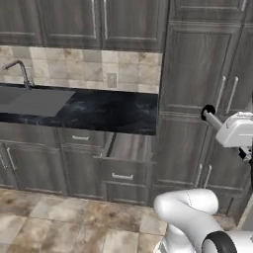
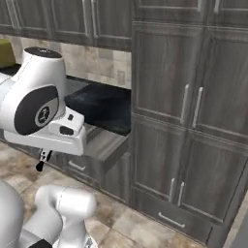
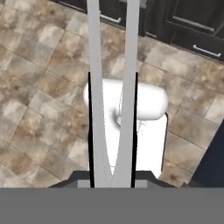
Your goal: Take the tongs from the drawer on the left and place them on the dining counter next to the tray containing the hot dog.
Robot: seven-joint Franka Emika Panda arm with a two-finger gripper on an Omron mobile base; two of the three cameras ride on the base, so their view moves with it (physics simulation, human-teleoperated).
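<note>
Tongs point(image 3: 113, 87) are lying closest to the hand camera, their two long silvery arms running up from the gripper point(image 3: 112, 173), whose jaws are clamping together on their joined end. Beneath them, brown stone floor tiles point(image 3: 39, 83) are showing. Over at the cabinets, the drawer point(image 1: 127, 157) is standing pulled out under the right end of the black counter point(image 1: 106, 112), beside the tall cabinet doors point(image 1: 197, 74).
</note>
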